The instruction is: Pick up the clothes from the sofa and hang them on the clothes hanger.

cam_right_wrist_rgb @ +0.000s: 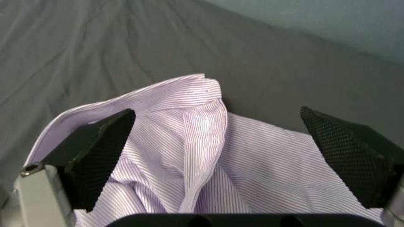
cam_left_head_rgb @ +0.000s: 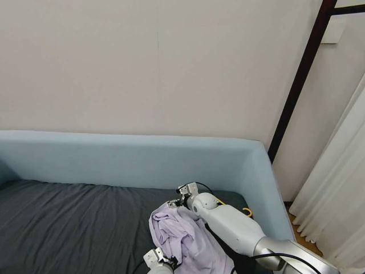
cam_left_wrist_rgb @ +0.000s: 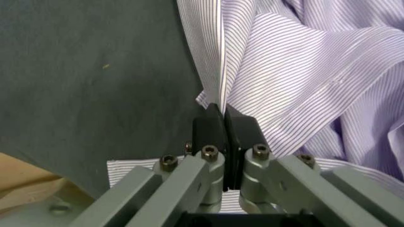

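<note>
Lilac striped shirt (cam_left_head_rgb: 183, 238) crumpled on the dark seat (cam_left_head_rgb: 68, 228) of the sofa (cam_left_head_rgb: 114, 162), toward its right end. Near edge pinched tight in the closed left tool (cam_left_wrist_rgb: 224, 111). At the far edge, right tool (cam_left_head_rgb: 178, 200) spread wide, fingers either side of the collar.

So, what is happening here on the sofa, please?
The robot is working on a purple striped shirt that lies crumpled at the right end of the sofa. Its left end effector is shut on a fold of the cloth. The right end effector is open over the collar and grips nothing. Nothing is hung up yet.
</note>
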Motion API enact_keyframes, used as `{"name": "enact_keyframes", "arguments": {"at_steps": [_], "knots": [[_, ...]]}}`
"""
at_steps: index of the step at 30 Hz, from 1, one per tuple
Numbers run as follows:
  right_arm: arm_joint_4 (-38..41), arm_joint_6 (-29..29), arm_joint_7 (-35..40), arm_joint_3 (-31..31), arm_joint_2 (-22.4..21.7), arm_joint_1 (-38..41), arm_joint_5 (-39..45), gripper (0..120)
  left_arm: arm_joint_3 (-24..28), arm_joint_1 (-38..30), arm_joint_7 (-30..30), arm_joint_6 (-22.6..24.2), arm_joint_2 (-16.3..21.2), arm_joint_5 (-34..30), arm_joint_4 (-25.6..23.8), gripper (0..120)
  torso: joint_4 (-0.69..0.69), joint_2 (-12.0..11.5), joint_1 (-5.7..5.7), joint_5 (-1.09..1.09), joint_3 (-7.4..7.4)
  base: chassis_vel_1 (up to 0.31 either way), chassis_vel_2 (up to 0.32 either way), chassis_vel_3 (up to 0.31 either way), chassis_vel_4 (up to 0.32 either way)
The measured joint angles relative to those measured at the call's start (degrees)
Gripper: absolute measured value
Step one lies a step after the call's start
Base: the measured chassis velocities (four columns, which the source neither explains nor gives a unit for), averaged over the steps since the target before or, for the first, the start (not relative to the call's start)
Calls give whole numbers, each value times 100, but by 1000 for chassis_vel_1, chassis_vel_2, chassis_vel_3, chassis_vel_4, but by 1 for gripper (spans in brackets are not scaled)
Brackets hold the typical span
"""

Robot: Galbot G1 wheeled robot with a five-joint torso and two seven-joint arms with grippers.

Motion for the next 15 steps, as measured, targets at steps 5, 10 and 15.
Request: {"name": "enact_keyframes", "arguments": {"at_steps": [5, 10, 15], "knots": [[-273, 57, -67, 125, 141, -4, -108, 100, 27, 1, 5, 5, 45, -1, -1, 0, 2, 0, 0, 0, -1, 0, 0, 0, 0], [-439, 122, -165, 176, 183, -89, -238, 100, 64, -4, 7, 12, 61, -3, -25, 0, 0, 0, 0, 0, 0, 0, 0, 0, 0], [-627, 326, -258, 499, 286, -330, -598, 93, 119, 43, 61, 50, 153, 16, -86, 0, -1, 0, 0, 1, 0, 0, 0, 0, 0]]}}
